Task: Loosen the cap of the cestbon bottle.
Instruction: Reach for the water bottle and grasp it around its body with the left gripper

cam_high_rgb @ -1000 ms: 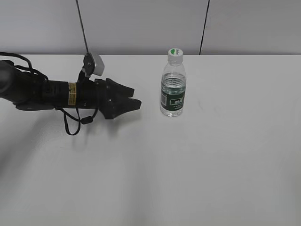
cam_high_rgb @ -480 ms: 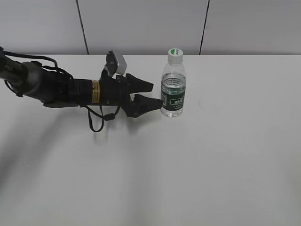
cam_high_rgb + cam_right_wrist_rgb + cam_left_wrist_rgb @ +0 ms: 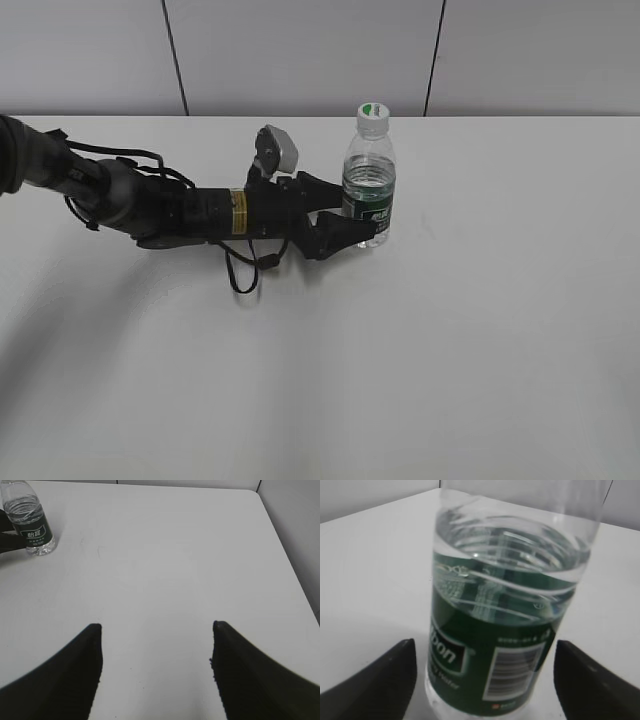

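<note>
The cestbon bottle (image 3: 368, 180) stands upright on the white table, clear with a dark green label band. Its white cap (image 3: 372, 116) with a green mark is on top. My left gripper (image 3: 350, 212) is open, low at the bottle's label; one finger lies on each side, with a gap on both sides. The left wrist view shows the bottle (image 3: 502, 625) close up between the two black fingers (image 3: 485, 652); the cap is out of that view. My right gripper (image 3: 156, 627) is open and empty over bare table, far from the bottle (image 3: 31, 521). It does not show in the exterior view.
The white table (image 3: 450, 330) ends at a grey panelled wall (image 3: 300, 50) just behind the bottle. The left arm (image 3: 150, 205) with loose cables lies low across the table's left half. The table's right edge (image 3: 287, 560) shows in the right wrist view.
My left arm has moved right across the table, from well left of the bottle to having its open fingers on either side of the label. The bottle has not moved.
</note>
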Motion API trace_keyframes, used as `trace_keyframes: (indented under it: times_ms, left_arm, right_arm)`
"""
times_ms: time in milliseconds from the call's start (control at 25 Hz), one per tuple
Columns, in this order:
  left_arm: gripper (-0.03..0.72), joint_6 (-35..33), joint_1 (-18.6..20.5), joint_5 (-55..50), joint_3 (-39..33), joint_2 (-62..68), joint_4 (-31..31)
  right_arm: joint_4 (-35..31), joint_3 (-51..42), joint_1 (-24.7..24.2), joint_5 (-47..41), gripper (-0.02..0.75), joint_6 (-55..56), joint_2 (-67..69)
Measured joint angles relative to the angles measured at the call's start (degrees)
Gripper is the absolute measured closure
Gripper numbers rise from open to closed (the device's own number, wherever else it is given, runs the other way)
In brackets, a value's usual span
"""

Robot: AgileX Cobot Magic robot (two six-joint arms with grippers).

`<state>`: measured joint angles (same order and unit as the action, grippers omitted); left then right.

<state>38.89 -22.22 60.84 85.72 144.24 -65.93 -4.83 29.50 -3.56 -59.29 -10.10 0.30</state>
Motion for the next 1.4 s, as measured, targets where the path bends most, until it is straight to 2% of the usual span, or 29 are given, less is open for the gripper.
trace_keyframes:
  times_ms: [480, 1040, 1400]
  left_arm:
    - [0.028, 0.00, -2.53, -0.18, 4.70, 3.87, 3.17]
    - [0.027, 0.00, -3.32, -0.22, 4.79, 4.16, 6.16]
    - [0.078, -0.67, -4.60, -2.00, 4.86, 4.16, 7.33]
  right_arm:
    - [0.00, 0.00, 0.00, 0.00, 0.216, 0.00, 0.00]
    - [0.00, 0.00, 0.00, 0.00, 0.216, 0.00, 0.00]
    - [0.00, 0.00, 0.00, 0.00, 0.216, 0.00, 0.00]
